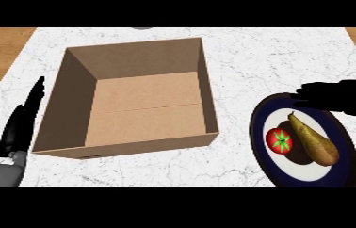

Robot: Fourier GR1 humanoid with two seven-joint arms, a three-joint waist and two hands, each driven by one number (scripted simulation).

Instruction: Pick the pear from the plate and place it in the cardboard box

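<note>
Right hand [327, 97] right edge, open above pear [314, 140] | tomato [279, 140] beside pear, may roll off plate [262, 114] | left hand [20, 123] open, resting left edge | box [132, 97] centre-left

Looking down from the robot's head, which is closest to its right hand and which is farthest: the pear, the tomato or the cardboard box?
From the right hand, at the view's right edge over the plate's far rim:
1. Pear, on the plate's right side, just below the hand.
2. Tomato, on the plate, left of the pear.
3. Cardboard box, open, far to the left on the counter.
</note>
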